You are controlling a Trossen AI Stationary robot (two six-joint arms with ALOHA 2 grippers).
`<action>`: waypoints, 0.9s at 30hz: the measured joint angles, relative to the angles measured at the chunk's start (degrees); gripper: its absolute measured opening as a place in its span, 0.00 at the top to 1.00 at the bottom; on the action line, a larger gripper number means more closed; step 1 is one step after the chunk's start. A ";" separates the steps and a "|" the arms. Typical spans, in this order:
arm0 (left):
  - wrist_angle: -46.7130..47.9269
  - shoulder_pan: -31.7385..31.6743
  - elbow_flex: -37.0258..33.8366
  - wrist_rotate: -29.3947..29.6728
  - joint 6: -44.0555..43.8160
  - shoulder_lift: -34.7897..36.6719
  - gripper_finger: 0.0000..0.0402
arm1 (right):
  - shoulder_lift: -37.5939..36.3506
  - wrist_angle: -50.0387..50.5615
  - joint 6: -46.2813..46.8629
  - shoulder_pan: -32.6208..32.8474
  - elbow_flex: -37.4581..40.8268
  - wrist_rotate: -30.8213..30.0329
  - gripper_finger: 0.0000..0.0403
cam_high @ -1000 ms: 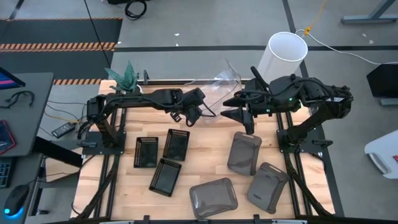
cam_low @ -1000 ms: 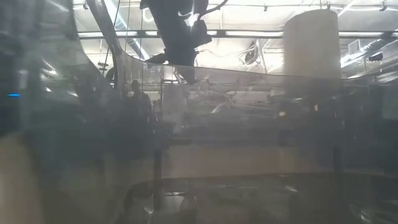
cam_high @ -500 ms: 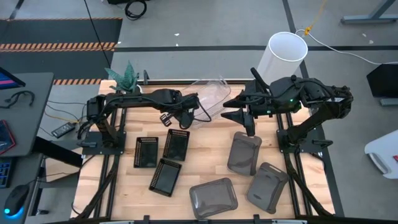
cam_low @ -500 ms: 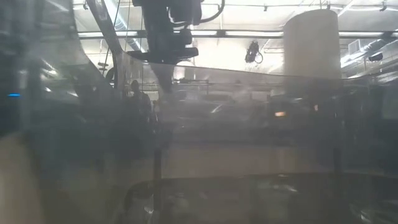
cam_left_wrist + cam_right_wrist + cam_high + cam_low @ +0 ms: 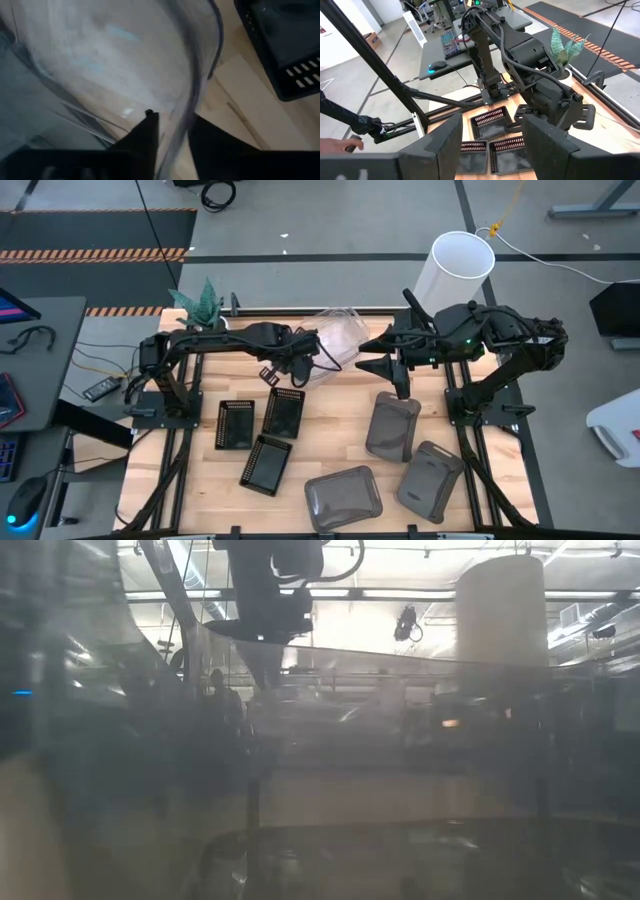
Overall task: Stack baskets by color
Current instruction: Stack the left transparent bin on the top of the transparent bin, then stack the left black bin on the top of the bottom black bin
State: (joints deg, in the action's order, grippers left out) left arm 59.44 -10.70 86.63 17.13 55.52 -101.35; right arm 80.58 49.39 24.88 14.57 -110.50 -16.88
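A clear basket (image 5: 337, 330) lies at the table's far middle, and its curved rim (image 5: 200, 75) fills the left wrist view. My left gripper (image 5: 306, 352) (image 5: 172, 122) points steeply down at the basket's left end, one finger on each side of the rim and a gap between them. My right gripper (image 5: 386, 366) (image 5: 492, 145) hangs open and raised just right of the basket, holding nothing. Three black perforated baskets (image 5: 262, 435) lie separately at the near left. Three smoky grey baskets (image 5: 393, 425) lie separately at the near right. My left gripper's fingers (image 5: 150, 132) straddle the clear basket's rim (image 5: 186, 125) at its left end, coming from above at a slant. One finger is inside the wall and one outside. Whether either finger touches the rim, I cannot tell. The basket is still tilted.
A tall white cylinder (image 5: 455, 270) stands at the far right corner and a small green plant (image 5: 200, 300) at the far left. A translucent basket wall (image 5: 320, 770) close to the low camera veils that view. Bare wood (image 5: 330, 415) lies between the black and grey baskets.
The clear basket, a second ago tilted up with its far right end raised, has come down, still tilted, and is now farther toward the table's left. My left gripper has drawn slightly toward the left edge and tipped further downward. My right arm has kept still.
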 joint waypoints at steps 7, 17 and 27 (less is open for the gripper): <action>1.18 0.00 0.00 3.51 -9.75 1.64 0.48 | 0.00 0.34 -0.42 0.03 0.02 -0.01 0.48; 8.42 -0.39 0.02 1.94 -34.15 10.33 0.43 | 0.02 0.79 -2.43 0.31 0.04 -0.15 0.48; 18.43 -0.17 -2.01 -9.54 -51.26 16.12 0.56 | 0.04 0.21 -5.27 0.31 0.04 0.46 0.48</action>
State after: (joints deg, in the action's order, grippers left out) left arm 77.88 -10.87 84.62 7.59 4.26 -85.23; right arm 80.62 49.59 19.61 14.87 -110.45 -16.42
